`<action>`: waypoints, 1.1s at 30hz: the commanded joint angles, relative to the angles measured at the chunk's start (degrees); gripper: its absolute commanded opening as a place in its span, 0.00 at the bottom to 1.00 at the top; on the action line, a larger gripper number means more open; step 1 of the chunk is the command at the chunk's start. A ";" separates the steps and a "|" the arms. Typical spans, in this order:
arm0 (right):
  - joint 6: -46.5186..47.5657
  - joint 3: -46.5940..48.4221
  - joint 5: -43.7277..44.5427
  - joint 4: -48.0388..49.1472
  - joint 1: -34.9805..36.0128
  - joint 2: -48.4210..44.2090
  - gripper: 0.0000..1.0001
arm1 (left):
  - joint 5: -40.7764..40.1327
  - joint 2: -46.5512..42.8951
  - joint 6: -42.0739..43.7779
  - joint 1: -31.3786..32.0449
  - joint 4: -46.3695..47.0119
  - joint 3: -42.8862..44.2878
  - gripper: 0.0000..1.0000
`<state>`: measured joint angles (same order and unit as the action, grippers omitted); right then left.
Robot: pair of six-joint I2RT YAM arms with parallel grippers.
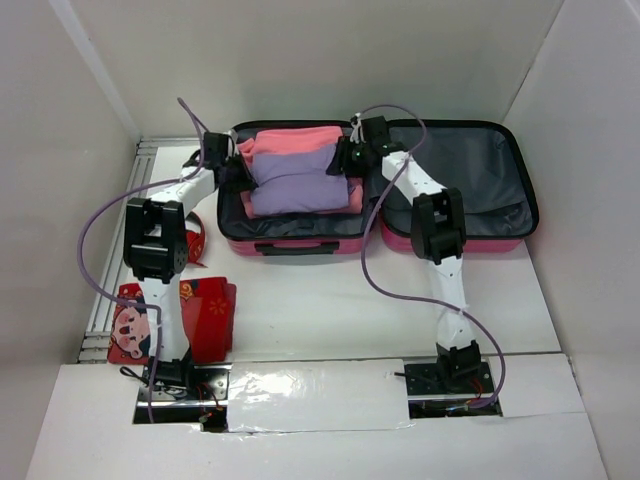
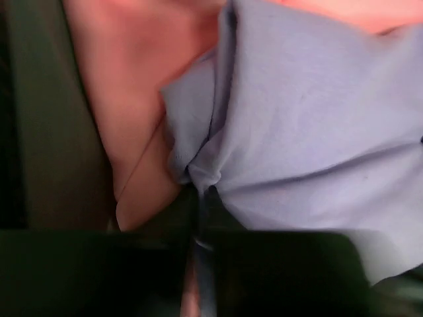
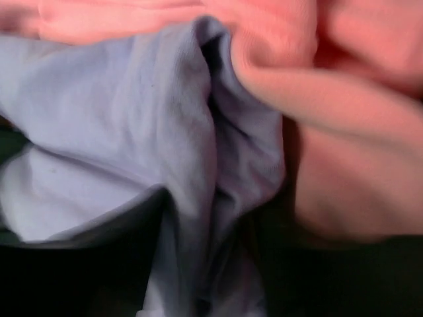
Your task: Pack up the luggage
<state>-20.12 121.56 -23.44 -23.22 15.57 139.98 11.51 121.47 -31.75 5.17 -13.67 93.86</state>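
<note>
- The luggage (image 1: 480, 170), a hard pink shell with grey fabric lining, is lying open in two halves at the far side of the table (image 1: 320, 300).
- A soft, folded lavender garment (image 1: 295, 185) is resting on pink clothing (image 1: 290, 140) in its left half.
- The left gripper (image 1: 238, 172) is pinching a lavender fold.
- The right gripper (image 1: 345, 158) is sitting at the stack's right edge; I cannot tell how its jaws stand.

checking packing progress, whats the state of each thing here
luggage, open, lying flat
purple garment, folded, in left half atop pink garment
pink garment, folded, in left half
left fingers, closed on purple garment
right fingers, at purple garment, grip unclear
red printed item, on table, unpacked
</note>
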 commanded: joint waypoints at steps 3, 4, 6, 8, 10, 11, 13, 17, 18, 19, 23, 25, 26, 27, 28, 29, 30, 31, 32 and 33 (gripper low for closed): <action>5.08 10.32 3.58 -6.20 -1.07 -3.83 0.80 | -1.32 -2.99 4.06 -2.09 0.05 6.50 0.61; 5.79 12.54 3.58 -7.70 -1.07 -4.36 0.85 | -0.36 -3.86 4.67 -2.09 0.05 7.29 0.71; 5.79 15.89 4.27 -9.65 -1.60 -8.21 0.94 | 0.18 -7.46 5.47 -2.09 -1.70 9.84 0.85; 5.79 15.90 4.28 -9.65 -1.60 -12.08 0.98 | 0.80 -12.10 6.60 -2.09 -2.76 12.29 0.93; 5.79 13.63 4.28 -7.99 -1.60 -19.00 1.00 | 1.32 -16.07 7.13 -2.09 -3.38 12.92 0.97; 5.79 12.57 4.28 -6.67 -1.60 -21.31 1.00 | 1.32 -18.26 7.66 -2.09 -4.08 12.92 0.98; 5.27 8.46 3.67 -5.44 -1.60 -28.14 1.00 | 0.72 -25.47 7.67 -3.93 -4.69 11.52 1.00; 4.04 -3.84 2.61 -2.37 5.14 -38.01 1.00 | -0.78 -38.47 2.75 -10.08 -9.60 3.80 1.00; 3.17 -7.35 2.00 -1.40 7.00 -39.86 1.00 | -1.74 -41.11 2.22 -11.57 -10.84 -1.00 1.00; 0.37 -15.48 2.00 -0.17 9.19 -43.44 1.00 | -4.45 -46.36 2.22 -14.28 -11.98 -3.66 1.00; -11.67 -40.03 6.02 13.35 21.96 -50.94 1.00 | -10.63 -58.34 3.27 -21.33 -16.74 -18.54 1.00; -17.38 -51.96 11.71 17.67 29.84 -52.79 1.00 | -9.93 -61.86 4.23 -24.83 -19.19 -25.03 1.00; -20.19 -56.47 16.62 19.86 34.22 -52.80 1.00 | -8.01 -64.93 5.28 -26.68 -19.72 -28.61 1.00; -20.22 -56.52 16.67 19.88 36.00 -52.80 1.00 | -7.99 -66.52 5.29 -26.70 -19.73 -30.30 1.00; -21.09 -59.22 18.15 20.75 37.58 -51.06 1.00 | -5.38 -68.02 5.29 -27.40 -20.34 -31.89 1.00; -23.02 -59.85 19.04 21.55 38.82 -49.91 1.00 | -4.75 -69.51 5.29 -28.01 -20.34 -33.38 1.00; -23.73 -59.86 19.57 23.12 41.35 -48.59 0.99 | -4.74 -72.40 4.77 -28.02 -21.04 -35.92 1.00; -23.74 -60.47 19.57 24.61 42.51 -45.79 0.96 | -4.22 -73.82 4.76 -28.63 -21.05 -37.16 1.00; -24.35 -60.47 20.71 26.63 44.78 -44.46 0.95 | -3.43 -75.05 4.07 -28.64 -21.05 -38.31 1.00; -24.35 -59.78 21.24 27.96 45.59 -43.05 0.95 | -2.81 -76.11 3.54 -28.64 -21.05 -39.97 1.00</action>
<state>-40.23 59.09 -7.79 -7.55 58.59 97.71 5.39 50.59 -28.47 -23.00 -35.75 54.54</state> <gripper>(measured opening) 0.958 0.995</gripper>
